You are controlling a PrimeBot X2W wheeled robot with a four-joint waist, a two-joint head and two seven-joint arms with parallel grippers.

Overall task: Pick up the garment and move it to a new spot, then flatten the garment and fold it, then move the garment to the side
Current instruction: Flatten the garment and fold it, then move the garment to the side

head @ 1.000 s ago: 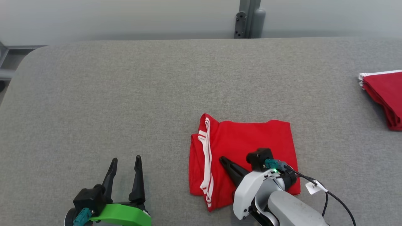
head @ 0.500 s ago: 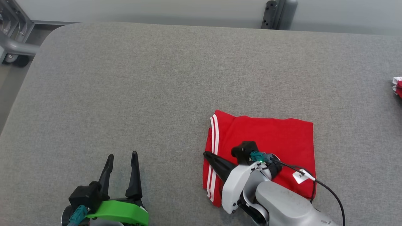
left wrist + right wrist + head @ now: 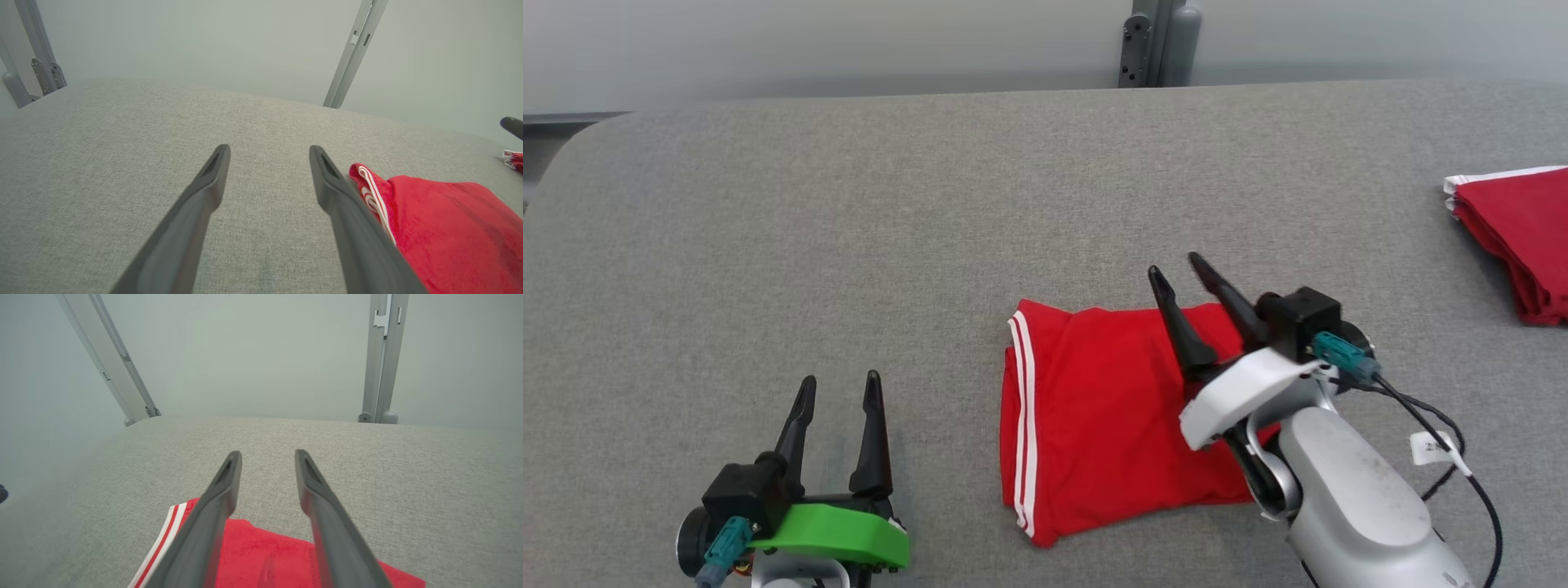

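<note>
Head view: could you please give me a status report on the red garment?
Left end effector open, empty. Right end effector open, empty, above folded red white-striped cloth garment's far edge. Another red cloth pile far right, well apart.

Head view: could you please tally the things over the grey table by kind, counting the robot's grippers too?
Folded red garment, white-striped: 1
Separate red cloth pile at the right edge: 1
Grippers, both open: 2 (left gripper, right gripper)
Total: 4

Left and far parts of the worktop (image 3: 768, 229) are left free; the middle is taken by the garment (image 3: 1103, 408), the right edge by a red stack (image 3: 1515, 237).
</note>
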